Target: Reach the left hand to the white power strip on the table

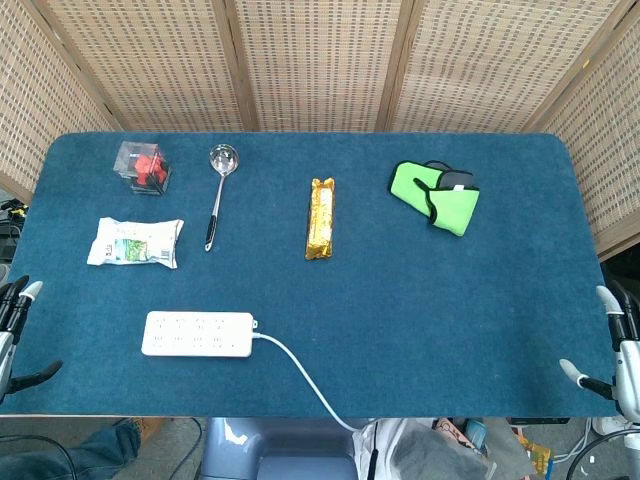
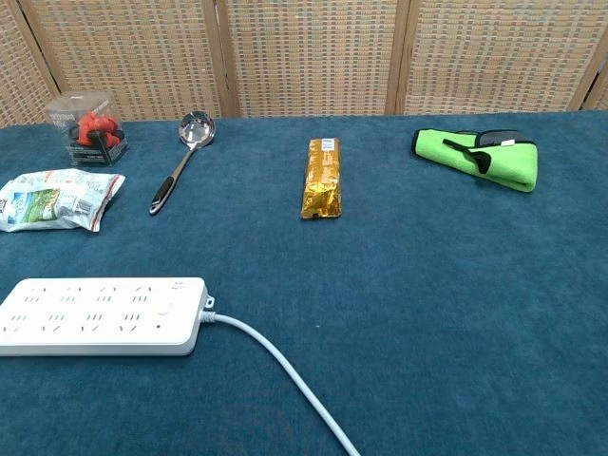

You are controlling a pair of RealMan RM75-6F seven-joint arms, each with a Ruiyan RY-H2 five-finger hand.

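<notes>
White power strip (image 1: 197, 334) lies flat near the front edge of the table (image 1: 420, 320), toward its left front corner. Its long axis runs parallel to that front edge, socket face up. The cord (image 1: 305, 378) leaves its right end and curves off over the front edge. In the chest view the strip's left end is cut off by the frame.

The left hand (image 1: 12, 330) shows only in the head view, at the table's left edge near the front corner, well apart from the strip. Its fingers (image 1: 28, 293) are spread and hold nothing; much of the hand is cut off by the frame. The right hand (image 1: 615, 355) sits at the right front corner, also partly cut off, fingers apart and holding nothing.

Farther back, a white snack packet (image 1: 135, 242) lies near the left edge. A steel ladle (image 1: 217, 192) lies beside it, bowl toward the back edge and black handle toward the front. A gold foil bar (image 1: 320, 217) lies near the table's middle, lengthwise front to back. A green cloth pouch (image 1: 435, 195) with a dark item on it, hard to make out, lies toward the right back corner. A clear box (image 1: 142, 167) with red contents sits near the left back corner.
</notes>
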